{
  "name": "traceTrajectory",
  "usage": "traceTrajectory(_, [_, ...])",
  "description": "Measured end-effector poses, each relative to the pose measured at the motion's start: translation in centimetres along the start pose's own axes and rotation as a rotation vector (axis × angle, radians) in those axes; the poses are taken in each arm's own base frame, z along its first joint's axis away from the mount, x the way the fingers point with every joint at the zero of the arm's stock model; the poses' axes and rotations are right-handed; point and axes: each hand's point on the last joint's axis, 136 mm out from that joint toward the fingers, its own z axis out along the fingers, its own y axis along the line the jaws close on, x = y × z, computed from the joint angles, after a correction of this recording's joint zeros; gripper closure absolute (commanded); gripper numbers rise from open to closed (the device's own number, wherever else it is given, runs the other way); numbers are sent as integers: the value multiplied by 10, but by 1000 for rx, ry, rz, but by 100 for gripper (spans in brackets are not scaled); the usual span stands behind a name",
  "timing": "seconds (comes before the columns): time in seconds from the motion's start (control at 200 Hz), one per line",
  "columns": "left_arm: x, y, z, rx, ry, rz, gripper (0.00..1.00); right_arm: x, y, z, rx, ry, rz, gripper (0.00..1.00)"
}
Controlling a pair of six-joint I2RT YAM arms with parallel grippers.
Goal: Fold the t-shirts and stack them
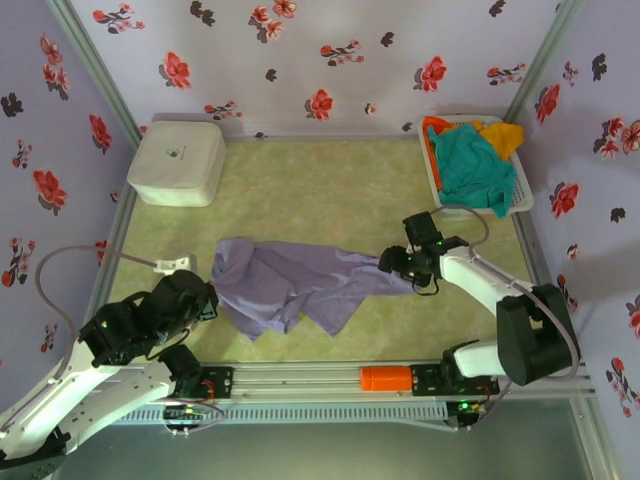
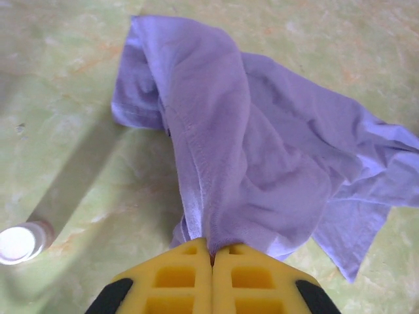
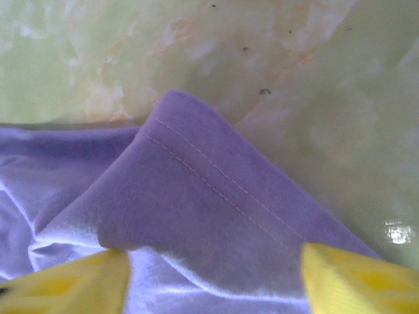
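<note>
Jaws of the left gripper [image 2: 211,254] are clamped on the lavender t-shirt [image 1: 290,285], crumpled mid-table; those of the right gripper [image 3: 213,265] are spread astride its right corner, presumably so it can be stretched flat.

Pale green mottled table [image 1: 330,190], walled by lavender wallpaper [image 1: 320,60] printed with red flowers. At ten o'clock sits a white rounded plastic box [image 1: 177,163]. At two o'clock stands a white slatted basket [image 1: 431,170]. At six o'clock an orange cylinder [image 1: 385,378] lies on a metal rail [image 1: 290,380].
</note>
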Motion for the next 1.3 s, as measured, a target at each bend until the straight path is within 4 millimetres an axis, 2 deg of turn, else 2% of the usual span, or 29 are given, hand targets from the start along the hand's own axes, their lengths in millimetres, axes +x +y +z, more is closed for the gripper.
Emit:
traceTrajectory(0.03, [1,2,0,-11,1,-1,100,-1,0,2,-1,-1,3,56])
traceTrajectory(0.075, [1,6,1,-29,2,-2,100,-2,1,6,-2,-1,-4,67])
traceTrajectory(0.14, [1,9,0,-44,-1,-6,100,-4,1,11,0,1,1,78])
traceTrajectory(0.18, [1,11,0,-53,-2,-7,100,-4,1,13,2,2,-6,90])
traceTrajectory(0.24, [-1,14,-1,-65,-8,-7,100,-4,-1,18,12,6,-1,100])
traceTrajectory(0.39, [-4,19,0,-101,-19,-9,100,-12,-3,20,44,-6,-8,100])
traceTrajectory(0.505, [-6,21,5,-145,-18,-5,100,-37,4,6,57,-70,-15,100])
traceTrajectory(0.665, [-14,21,21,-216,-3,22,100,-92,9,-33,51,-227,32,100])
traceTrajectory(0.76, [-28,18,33,-243,7,13,100,-124,3,-63,49,-325,82,100])
traceTrajectory(0.86, [-46,10,48,-233,24,-8,100,-147,-3,-88,53,-394,111,100])
traceTrajectory(0.96, [-60,-2,71,-220,68,19,100,-153,-8,-98,63,-416,119,100])
traceTrajectory(1.095, [-67,-10,105,-224,140,76,100,-136,-18,-90,84,-372,112,94])
traceTrajectory(1.12, [-67,-10,111,-227,154,83,96,-130,-21,-86,89,-356,113,91])
traceTrajectory(1.16, [-69,-8,121,-241,175,93,77,-120,-26,-80,95,-332,114,86])
traceTrajectory(1.2, [-69,-5,130,-253,196,99,55,-108,-33,-74,105,-306,114,74])
traceTrajectory(1.24, [-70,-1,137,-268,216,98,37,-95,-39,-68,113,-280,116,58])
traceTrajectory(1.27, [-71,2,143,-278,231,95,31,-86,-43,-65,117,-263,120,48])
traceTrajectory(1.3, [-71,4,146,-287,242,92,29,-77,-47,-62,120,-249,122,40])
